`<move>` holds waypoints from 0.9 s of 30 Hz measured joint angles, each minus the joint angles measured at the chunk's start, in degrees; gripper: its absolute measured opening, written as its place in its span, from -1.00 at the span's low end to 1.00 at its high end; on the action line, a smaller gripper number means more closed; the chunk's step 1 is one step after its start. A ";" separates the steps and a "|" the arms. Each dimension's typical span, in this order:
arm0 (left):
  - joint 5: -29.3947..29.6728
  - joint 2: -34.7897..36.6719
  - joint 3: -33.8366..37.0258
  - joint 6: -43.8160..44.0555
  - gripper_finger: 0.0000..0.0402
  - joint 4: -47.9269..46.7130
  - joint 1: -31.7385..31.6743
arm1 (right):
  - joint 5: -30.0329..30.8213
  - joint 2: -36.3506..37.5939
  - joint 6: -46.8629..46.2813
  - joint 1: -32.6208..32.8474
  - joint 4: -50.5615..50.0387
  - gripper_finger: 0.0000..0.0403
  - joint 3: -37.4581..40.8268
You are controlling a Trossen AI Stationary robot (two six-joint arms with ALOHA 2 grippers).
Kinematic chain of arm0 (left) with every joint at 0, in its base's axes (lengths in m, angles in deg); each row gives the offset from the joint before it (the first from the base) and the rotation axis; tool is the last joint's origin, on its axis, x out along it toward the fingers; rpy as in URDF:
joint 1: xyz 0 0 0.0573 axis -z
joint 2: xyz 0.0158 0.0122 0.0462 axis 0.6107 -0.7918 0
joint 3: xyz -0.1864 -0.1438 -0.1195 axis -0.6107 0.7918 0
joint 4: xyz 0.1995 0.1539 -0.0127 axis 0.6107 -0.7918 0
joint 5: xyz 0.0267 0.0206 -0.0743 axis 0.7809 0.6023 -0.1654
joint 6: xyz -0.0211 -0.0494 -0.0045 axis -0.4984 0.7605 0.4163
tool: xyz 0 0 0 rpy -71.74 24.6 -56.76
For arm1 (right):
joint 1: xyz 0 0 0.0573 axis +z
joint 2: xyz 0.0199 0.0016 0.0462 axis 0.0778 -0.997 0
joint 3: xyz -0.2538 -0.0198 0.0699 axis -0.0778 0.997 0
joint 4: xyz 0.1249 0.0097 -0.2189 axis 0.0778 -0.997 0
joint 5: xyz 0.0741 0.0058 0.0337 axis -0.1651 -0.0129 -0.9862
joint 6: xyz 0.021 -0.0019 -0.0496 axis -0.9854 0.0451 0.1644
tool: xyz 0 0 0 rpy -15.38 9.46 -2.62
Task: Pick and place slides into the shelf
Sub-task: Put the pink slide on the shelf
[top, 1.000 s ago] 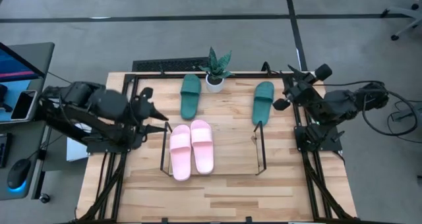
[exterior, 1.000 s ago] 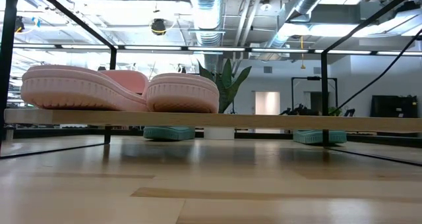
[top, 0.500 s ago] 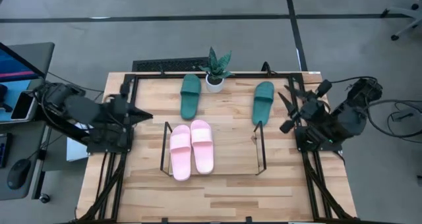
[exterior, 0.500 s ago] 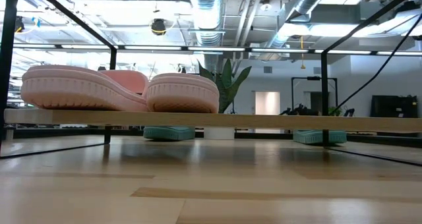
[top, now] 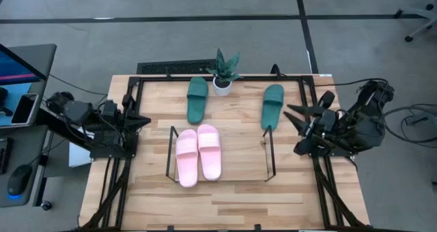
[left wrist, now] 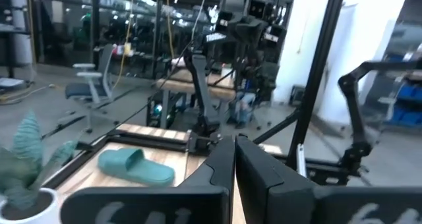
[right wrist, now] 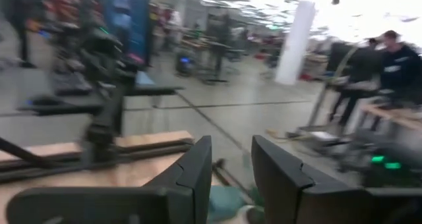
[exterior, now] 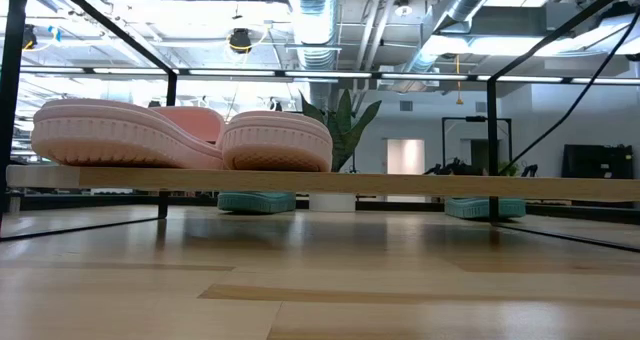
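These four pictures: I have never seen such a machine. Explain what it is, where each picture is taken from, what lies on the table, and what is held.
It is a robot with two dark arms at a wooden table. One picture looks straight down, one looks level across the tabletop, and two come from cameras on the wrists. The left gripper and the right gripper wait at the table's sides, holding nothing. Two pink slides sit in the black wire shelf. Two green slides lie behind it, either side of a potted plant.

Two pink slides (top: 198,154) are lying side by side inside the shelf (top: 168,157). Behind the shelf, two green slides (top: 197,99) are flanking a potted plant (top: 223,74). The left claw (top: 140,121) and right claw (top: 295,120) are hovering beside the shelf, over the counter's (top: 225,198) opposite edges.
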 joint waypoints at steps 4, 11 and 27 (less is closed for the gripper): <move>-0.45 4.97 5.83 0.18 -1.00 3.56 0.00 | -7.48 -1.44 -3.32 -3.41 -0.39 -0.68 0.00; -1.86 10.86 9.92 1.36 -1.00 4.83 0.00 | -28.53 -3.97 -12.86 -13.26 -7.57 -0.96 0.06; -3.76 13.36 9.99 3.41 -1.00 -0.11 0.00 | -61.94 -25.59 -23.66 -25.67 -38.19 -1.00 -22.32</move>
